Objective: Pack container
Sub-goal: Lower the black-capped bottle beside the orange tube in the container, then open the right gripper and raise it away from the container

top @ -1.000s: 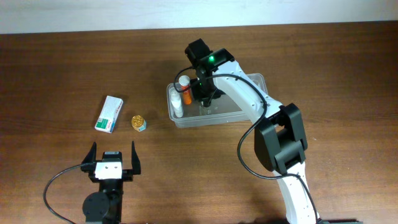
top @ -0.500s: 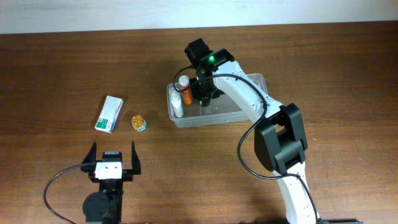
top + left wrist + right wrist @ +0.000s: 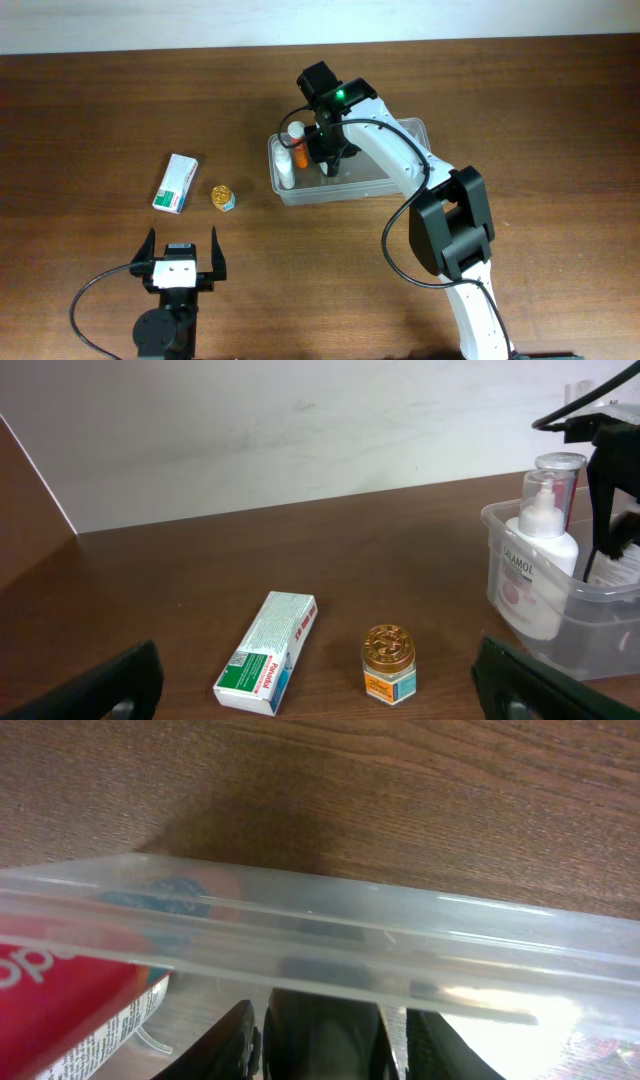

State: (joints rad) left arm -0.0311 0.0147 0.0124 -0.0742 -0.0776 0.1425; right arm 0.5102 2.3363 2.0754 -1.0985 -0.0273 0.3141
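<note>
The clear container point(image 3: 400, 182) stands right of the table's middle. A white pump bottle point(image 3: 287, 166) and an orange bottle with a white cap point(image 3: 297, 139) stand at its left end. My right gripper point(image 3: 330, 160) reaches down inside it. In the right wrist view its fingers point(image 3: 235, 1042) are apart around a dark object point(image 3: 325, 1035), with a small gap on the right side, behind the container's wall point(image 3: 400, 935). My left gripper point(image 3: 182, 262) is open and empty near the front edge. A white and green box point(image 3: 176, 183) and a small gold-lidded jar point(image 3: 223, 197) lie left of the container.
In the left wrist view the box point(image 3: 268, 652) and the jar point(image 3: 389, 662) lie just ahead of my left gripper point(image 3: 320, 690), and the container point(image 3: 600, 630) with the pump bottle point(image 3: 535, 565) stands at the right. A red-labelled item point(image 3: 40, 990) shows at the right wrist view's left edge.
A dark shape now shows slightly lower under my right gripper inside the container. The left arm, the box and the jar have not moved.
</note>
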